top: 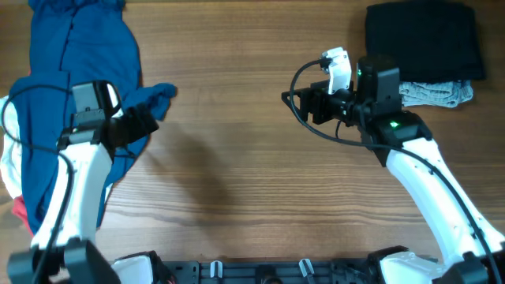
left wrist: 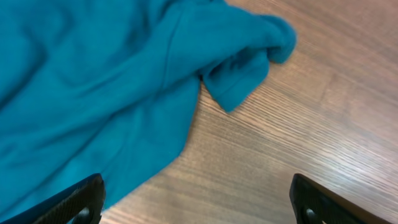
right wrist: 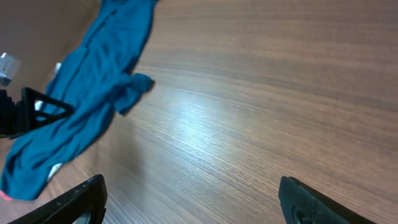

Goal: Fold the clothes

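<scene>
Overhead only: a folded black garment [top: 422,39] at the far right of the wooden table [top: 237,166], a grey cloth [top: 438,95] touching its near edge, and white cloth [top: 6,158] and red cloth [top: 20,210] peeking from under the dark-blue T-shirt [top: 75,47] at the left edge. Left wrist view only: the sleeve [left wrist: 249,68] up close, seam and hem plain to see. Right wrist view only: the shirt from across the table, low and slanted.

T-shirt crumpled along the left side of the table. Long axis far to near, far end cut off by the top edge of the overhead view. One sleeve poking rightward onto bare wood.

Left gripper [left wrist: 198,202] spread wide and empty, over the shirt's right edge and the wood beside it. Contact with the cloth unclear. Right gripper [right wrist: 193,199] likewise spread wide and empty, over bare wood right of centre, well apart from the shirt, aimed toward it.
</scene>
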Motion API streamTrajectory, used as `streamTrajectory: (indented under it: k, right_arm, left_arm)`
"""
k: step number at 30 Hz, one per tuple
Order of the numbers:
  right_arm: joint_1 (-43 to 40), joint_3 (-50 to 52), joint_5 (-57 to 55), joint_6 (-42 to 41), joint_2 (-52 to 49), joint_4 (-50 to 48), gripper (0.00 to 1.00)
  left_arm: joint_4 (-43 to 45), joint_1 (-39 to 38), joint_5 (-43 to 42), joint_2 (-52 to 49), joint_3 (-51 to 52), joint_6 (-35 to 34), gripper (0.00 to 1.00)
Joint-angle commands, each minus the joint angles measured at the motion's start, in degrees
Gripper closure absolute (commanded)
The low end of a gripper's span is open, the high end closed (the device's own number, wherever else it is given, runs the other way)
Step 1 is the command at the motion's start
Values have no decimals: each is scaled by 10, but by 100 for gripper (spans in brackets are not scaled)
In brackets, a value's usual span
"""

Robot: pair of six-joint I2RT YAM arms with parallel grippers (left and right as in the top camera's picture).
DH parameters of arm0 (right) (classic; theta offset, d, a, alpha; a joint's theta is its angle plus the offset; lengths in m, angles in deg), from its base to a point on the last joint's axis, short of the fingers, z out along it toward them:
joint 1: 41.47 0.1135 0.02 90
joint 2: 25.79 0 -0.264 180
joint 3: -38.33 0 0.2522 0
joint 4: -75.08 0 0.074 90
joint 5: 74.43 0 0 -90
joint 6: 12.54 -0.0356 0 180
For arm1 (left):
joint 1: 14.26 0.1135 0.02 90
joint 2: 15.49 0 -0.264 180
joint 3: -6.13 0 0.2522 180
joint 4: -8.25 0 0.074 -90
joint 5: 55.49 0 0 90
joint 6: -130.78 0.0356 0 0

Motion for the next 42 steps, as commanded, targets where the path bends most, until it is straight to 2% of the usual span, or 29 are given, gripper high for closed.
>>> streamTrajectory:
  k: [1,4,11,23,27,30,35,36,38,42]
  right_arm:
    - [2,-12,-30,-12,-23,-3,11]
    - [2,-12,-49,-12,-40,-9,11]
    - [2,-12,-57,-12,-64,-27,11]
    - [2,-12,-71,-10,-71,-42,10]
    - [2,-11,-71,-11,-71,-42,10]
    - [2,-11,-70,-12,-73,-42,11]
    - [2,-11,-70,-12,-73,-42,11]
    - [2,-11,-70,-12,-73,-42,10]
    - [2,-11,-70,-12,-73,-42,10]
    - [2,-11,-71,-12,-73,-42,11]
  left_arm:
    - [27,-12,2,-44,-11,16,9]
    - [35,-12,11,-67,-11,12,14]
    - [20,-16,95,-72,-11,10,14]
    - [31,-26,106,-173,-11,14,25]
    - [35,-26,117,-187,-11,14,37]
    - [39,-26,153,-187,-11,14,54]
    - [54,-26,177,-191,-10,14,67]
    - [59,-26,177,-194,-10,14,75]
    - [73,-26,177,-197,-11,9,96]
    - [36,-33,179,-184,-38,-33,96]
